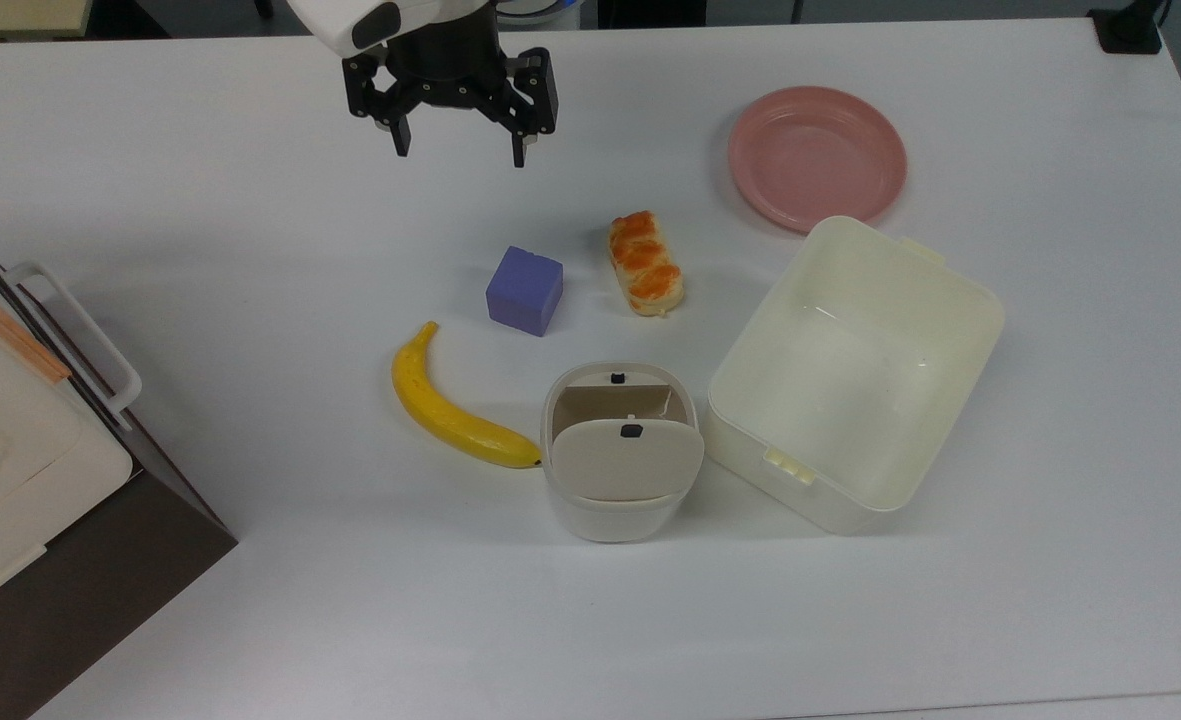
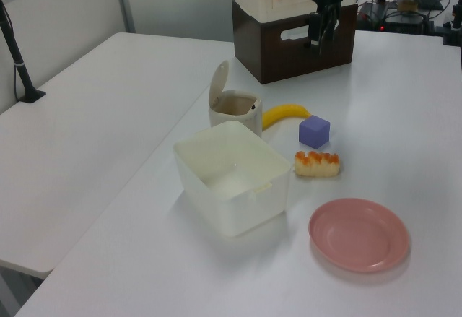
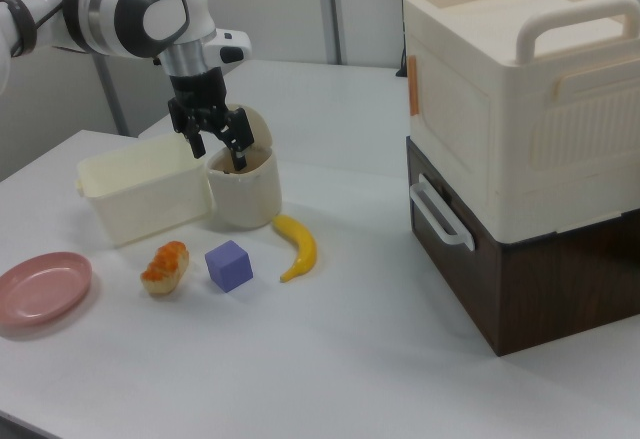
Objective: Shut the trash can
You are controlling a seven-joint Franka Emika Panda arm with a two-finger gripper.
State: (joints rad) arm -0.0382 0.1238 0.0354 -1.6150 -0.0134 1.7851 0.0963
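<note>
White table (image 1: 250, 250). Trash can (image 1: 618, 500) stands near the middle of it, lid (image 1: 626, 460) up on its hinge, mouth open; a small black button shows on the lid. Yellow banana (image 1: 450, 405) lies on the top view's left of the can, its tip touching or just short of the can's wall. Pale lidless tub (image 1: 950, 310) sits just beside the can on the top view's right, apart from it by a narrow gap. Purple cube (image 1: 524, 290) and an orange-glazed pastry (image 1: 645, 262) lie beyond the can, near each other but not touching. Pink plate (image 1: 818, 156) sits past the tub, bare. Gripper (image 1: 460, 150) hangs in the air well apart from the can, toward the top view's upper edge, fingers spread wide and holding nothing. In the right view the gripper (image 3: 215, 149) overlaps the can only by line of sight. A cream case on a dark brown box (image 3: 520, 259) stands at the table's edge in the right view.
</note>
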